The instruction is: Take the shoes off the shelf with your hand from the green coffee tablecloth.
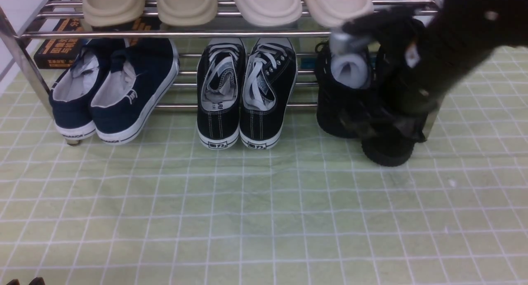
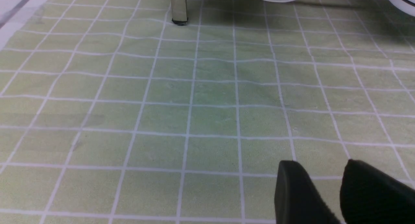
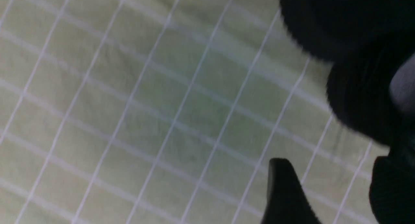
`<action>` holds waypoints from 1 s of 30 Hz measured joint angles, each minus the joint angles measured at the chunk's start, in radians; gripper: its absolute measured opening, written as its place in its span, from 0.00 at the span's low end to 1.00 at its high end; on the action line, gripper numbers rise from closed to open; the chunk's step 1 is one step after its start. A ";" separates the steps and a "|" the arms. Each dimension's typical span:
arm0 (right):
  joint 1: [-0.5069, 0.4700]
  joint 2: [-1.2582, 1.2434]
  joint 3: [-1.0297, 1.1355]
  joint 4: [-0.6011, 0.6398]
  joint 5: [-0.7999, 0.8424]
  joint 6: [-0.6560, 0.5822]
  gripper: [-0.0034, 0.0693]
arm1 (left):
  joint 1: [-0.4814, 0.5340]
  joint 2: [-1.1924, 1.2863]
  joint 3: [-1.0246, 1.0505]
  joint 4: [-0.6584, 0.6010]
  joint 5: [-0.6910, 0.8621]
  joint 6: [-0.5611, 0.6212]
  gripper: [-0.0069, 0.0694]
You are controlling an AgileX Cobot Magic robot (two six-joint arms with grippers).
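Black right claw (image 3: 327, 165) wide, empty. Pinch all-black knit shoes (image 1: 336, 107) at heel, slide off shiny metal shelf (image 1: 165, 34) onto green checked cloth (image 1: 247, 202).

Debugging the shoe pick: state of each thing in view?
right gripper: jaws open, empty, at the shoes
left gripper: jaws apart, empty, over tablecloth
shoes: lower tier, right end, one heel farther out
black canvas sneakers: lower tier, middle
navy slip-ons: lower tier, left
beige slippers: top tier

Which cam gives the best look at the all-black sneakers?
Front view: both all-black sneakers show at the shelf's right end, partly behind the right arm. Right wrist view: only two blurred black heels, both shoes. Left wrist view: none.
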 joint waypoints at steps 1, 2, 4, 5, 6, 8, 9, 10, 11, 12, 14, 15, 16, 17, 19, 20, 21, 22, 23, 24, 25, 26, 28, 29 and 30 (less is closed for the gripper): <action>0.005 0.023 -0.034 -0.017 -0.011 0.018 0.60 | 0.000 0.000 0.000 0.000 0.000 0.000 0.41; 0.008 0.053 -0.067 -0.033 -0.024 0.034 0.62 | 0.000 0.000 0.000 0.000 0.000 0.000 0.41; 0.010 0.120 -0.129 -0.059 -0.048 0.059 0.65 | 0.000 0.000 0.000 0.000 0.000 0.000 0.41; 0.010 0.145 -0.153 -0.066 -0.053 0.063 0.66 | 0.000 0.000 0.000 0.000 0.000 0.000 0.41; 0.011 0.174 -0.179 -0.081 -0.062 0.065 0.67 | 0.000 0.000 0.000 0.000 0.000 0.000 0.41; 0.011 0.202 -0.207 -0.104 -0.072 0.066 0.68 | 0.000 0.000 0.000 0.000 0.000 0.000 0.41; 0.013 0.241 -0.235 -0.132 -0.077 0.071 0.68 | 0.000 0.000 0.000 0.000 0.000 0.000 0.41; 0.013 0.249 -0.241 -0.141 -0.078 0.073 0.68 | 0.000 0.000 0.000 0.000 0.000 0.000 0.41; 0.013 0.275 -0.260 -0.170 -0.080 0.087 0.68 | 0.000 0.000 0.000 0.000 0.000 0.000 0.41; 0.013 0.290 -0.269 -0.192 -0.082 0.101 0.68 | 0.000 0.000 0.000 0.000 0.000 0.000 0.41; 0.013 0.310 -0.276 -0.238 -0.095 0.133 0.68 | 0.000 0.000 0.000 0.000 0.000 0.000 0.41; 0.013 0.321 -0.277 -0.267 -0.103 0.161 0.68 | 0.000 0.000 0.000 0.000 0.000 0.000 0.41; 0.013 0.327 -0.277 -0.285 -0.109 0.176 0.68 | 0.000 0.000 0.000 0.000 0.000 0.000 0.41; 0.013 0.335 -0.277 -0.311 -0.120 0.198 0.68 | 0.000 0.000 0.000 0.000 0.000 0.000 0.41; 0.013 0.346 -0.278 -0.338 -0.135 0.223 0.68 | 0.000 0.000 0.000 0.000 0.000 0.000 0.41; 0.013 0.355 -0.279 -0.353 -0.145 0.237 0.68 | 0.000 0.000 0.000 0.000 0.000 0.000 0.41; 0.013 0.365 -0.279 -0.360 -0.150 0.242 0.68 | 0.000 0.000 0.000 0.000 0.000 0.000 0.41; 0.013 0.373 -0.279 -0.367 -0.152 0.246 0.68 | 0.000 0.000 0.000 0.000 0.000 0.000 0.41; 0.013 0.375 -0.279 -0.367 -0.153 0.246 0.67 | 0.000 0.000 0.000 0.000 0.000 0.000 0.41; 0.013 0.391 -0.279 -0.370 -0.154 0.250 0.67 | 0.000 0.000 0.000 0.001 0.000 0.000 0.41; 0.013 0.398 -0.279 -0.370 -0.154 0.250 0.66 | 0.000 0.000 0.000 0.001 0.000 0.000 0.41; 0.013 0.406 -0.279 -0.371 -0.154 0.251 0.64 | 0.000 0.000 0.000 0.001 0.000 0.000 0.41; 0.013 0.413 -0.279 -0.371 -0.154 0.253 0.61 | 0.000 0.000 0.000 0.001 0.000 0.000 0.41; 0.013 0.418 -0.279 -0.371 -0.152 0.258 0.54 | 0.000 0.000 0.000 0.001 0.000 0.000 0.41; 0.013 0.419 -0.279 -0.371 -0.151 0.260 0.51 | 0.000 0.000 0.000 0.001 0.000 0.000 0.41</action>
